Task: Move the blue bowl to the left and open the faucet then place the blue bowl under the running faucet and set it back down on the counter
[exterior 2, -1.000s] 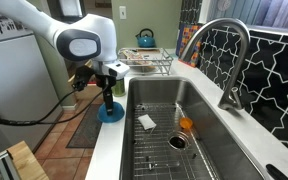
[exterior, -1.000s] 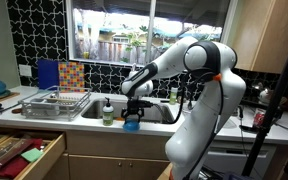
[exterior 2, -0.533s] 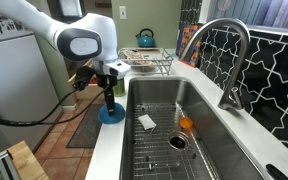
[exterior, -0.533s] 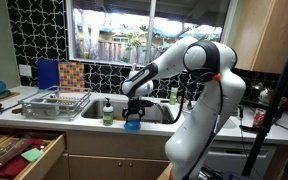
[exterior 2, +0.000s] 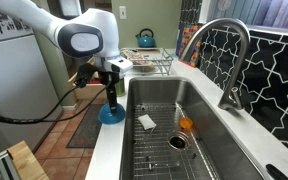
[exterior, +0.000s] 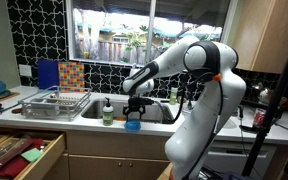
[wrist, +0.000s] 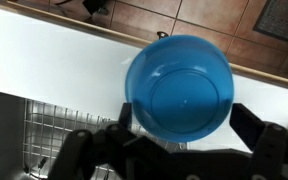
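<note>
While at counter (wrist: 44,60) edge, blue bowl (wrist: 179,95).

1. In an exterior view, the camera stands back in the room, off the tabletop's (exterior: 19,97) front edge. It faces the window (exterior: 114,40) from mid-distance and takes in the whole arm (exterior: 199,100).
2. In an exterior view, the camera sits above one end of the sink (exterior 2: 184,125) and looks along its length, with the faucet (exterior 2: 229,60) close by.
3. The wrist view looks straight down, close, on the tabletop's front edge, with the fingers (wrist: 259,130) at the bottom.
4. All three views share the bowl (exterior: 132,124) by the sink.
</note>
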You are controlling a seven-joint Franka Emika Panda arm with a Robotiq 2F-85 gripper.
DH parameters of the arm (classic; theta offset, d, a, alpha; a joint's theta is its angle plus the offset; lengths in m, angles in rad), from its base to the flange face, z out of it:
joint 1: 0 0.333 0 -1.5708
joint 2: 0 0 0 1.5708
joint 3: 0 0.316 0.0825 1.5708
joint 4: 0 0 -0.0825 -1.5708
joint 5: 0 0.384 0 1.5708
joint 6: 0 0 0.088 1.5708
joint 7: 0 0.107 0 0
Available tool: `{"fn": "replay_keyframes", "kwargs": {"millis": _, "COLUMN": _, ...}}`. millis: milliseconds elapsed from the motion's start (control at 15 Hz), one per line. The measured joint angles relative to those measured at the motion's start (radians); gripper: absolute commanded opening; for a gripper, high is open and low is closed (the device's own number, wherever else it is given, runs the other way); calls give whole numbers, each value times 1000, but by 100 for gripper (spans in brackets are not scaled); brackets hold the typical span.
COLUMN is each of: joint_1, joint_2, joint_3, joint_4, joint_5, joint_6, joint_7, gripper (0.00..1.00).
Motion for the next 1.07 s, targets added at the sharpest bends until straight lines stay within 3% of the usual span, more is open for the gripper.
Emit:
{"fn": "replay_keyframes", "kwargs": {"millis": 733, "joint_1": -4, "joint_2": -54, "joint_3": -10, "joint_4": 45, "joint_5": 14, "joint_6": -65, "joint_7": -26, "gripper": 100}}
{"fn": "replay_keyframes", "kwargs": {"millis": 1067, "joint_1": -46, "joint_2": -6, "joint_3": -48, "joint_4": 100, "joint_5": -7, "joint_6": 8, "joint_7": -13, "gripper": 100}}
